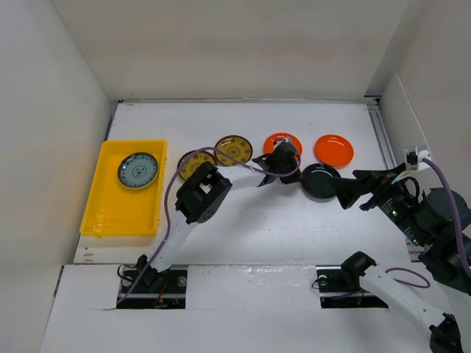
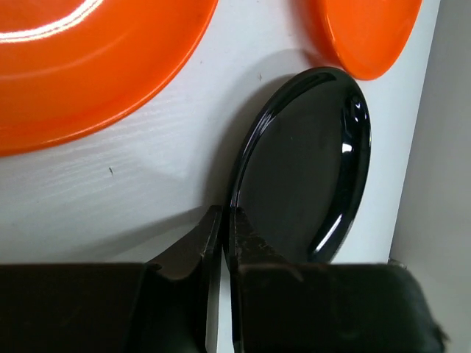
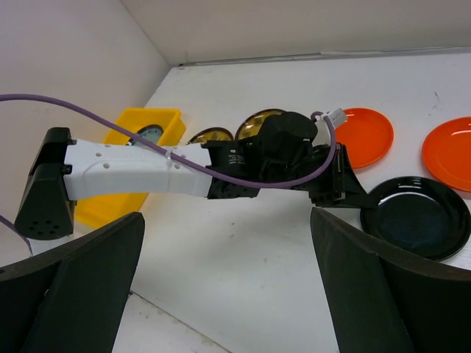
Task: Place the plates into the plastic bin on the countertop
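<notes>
My left gripper [image 1: 298,175] is shut on the left rim of the black plate [image 1: 321,182], which sits mid-right on the white countertop [image 1: 257,220]. The left wrist view shows the fingertips [image 2: 213,224] pinching that rim, with the black plate [image 2: 309,169] beyond them. My right gripper [image 1: 347,195] is open and empty just right of the plate. Two orange plates [image 1: 333,150] [image 1: 277,140] lie behind it. Two brown-gold plates [image 1: 234,149] [image 1: 193,165] lie further left. The grey-teal plate [image 1: 137,170] lies in the yellow bin [image 1: 110,217].
White walls enclose the countertop on the left, back and right. My left arm [image 3: 140,173] stretches across the middle and shows in the right wrist view, with the bin [image 3: 158,118] behind it. A cable and connector [image 1: 413,156] sit on my right arm.
</notes>
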